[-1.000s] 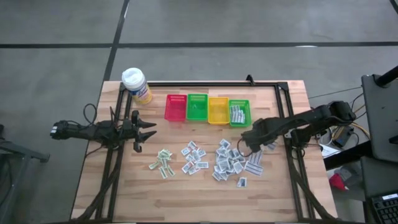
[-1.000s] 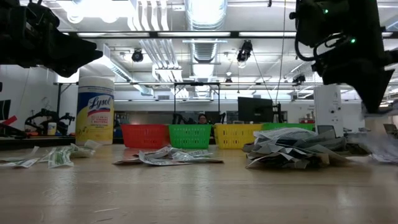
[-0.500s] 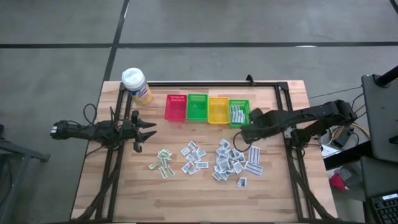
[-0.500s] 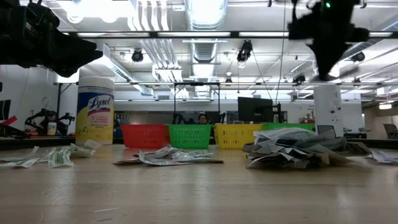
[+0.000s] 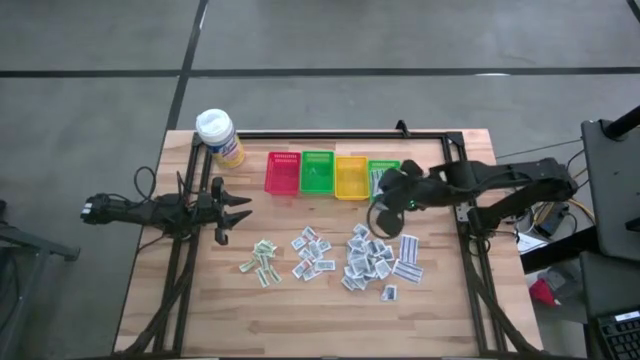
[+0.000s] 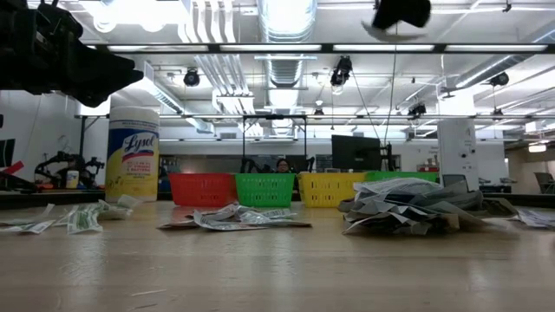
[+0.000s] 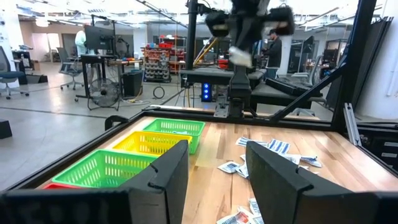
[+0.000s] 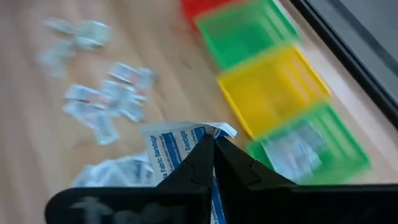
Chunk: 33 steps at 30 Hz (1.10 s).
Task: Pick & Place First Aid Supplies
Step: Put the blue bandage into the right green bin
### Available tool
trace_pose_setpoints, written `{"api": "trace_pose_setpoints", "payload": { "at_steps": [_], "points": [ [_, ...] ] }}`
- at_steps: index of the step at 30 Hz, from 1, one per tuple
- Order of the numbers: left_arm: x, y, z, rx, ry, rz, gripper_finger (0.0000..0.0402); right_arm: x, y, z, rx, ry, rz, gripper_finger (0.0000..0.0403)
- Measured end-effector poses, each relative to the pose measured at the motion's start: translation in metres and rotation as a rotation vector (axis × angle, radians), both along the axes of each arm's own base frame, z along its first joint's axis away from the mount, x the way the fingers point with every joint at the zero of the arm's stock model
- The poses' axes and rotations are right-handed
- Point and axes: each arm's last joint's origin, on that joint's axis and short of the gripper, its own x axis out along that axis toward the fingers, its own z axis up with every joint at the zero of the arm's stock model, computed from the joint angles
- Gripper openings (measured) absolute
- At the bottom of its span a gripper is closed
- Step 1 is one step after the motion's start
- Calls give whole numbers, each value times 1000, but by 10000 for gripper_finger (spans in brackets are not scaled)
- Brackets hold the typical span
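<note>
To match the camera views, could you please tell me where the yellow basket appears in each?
High: yellow basket third in the basket row.
Low: right of centre, at the back.
Left wrist: between two green baskets.
Right wrist: likewise.
Landmark: packet-filled green basket beside it.

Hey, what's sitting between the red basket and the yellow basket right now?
A green basket stands between the red basket and the yellow basket, all in one row. The high view shows it best, and the low view shows the same order.
</note>
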Motion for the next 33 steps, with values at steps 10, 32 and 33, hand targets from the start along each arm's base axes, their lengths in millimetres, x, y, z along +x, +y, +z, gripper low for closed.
{"api": "trace_pose_setpoints", "payload": {
  "at_steps": [10,32,33],
  "points": [
    [1,0,-1,3,13,0,158,-9,5,30,-19,-250,344,8],
    [1,0,-3,-9,21,-1,158,7,-71,-30,-66,-121,-440,8],
    [1,0,-3,-9,22,-1,158,8,-78,-33,-59,-113,-477,8]
  ]
}}
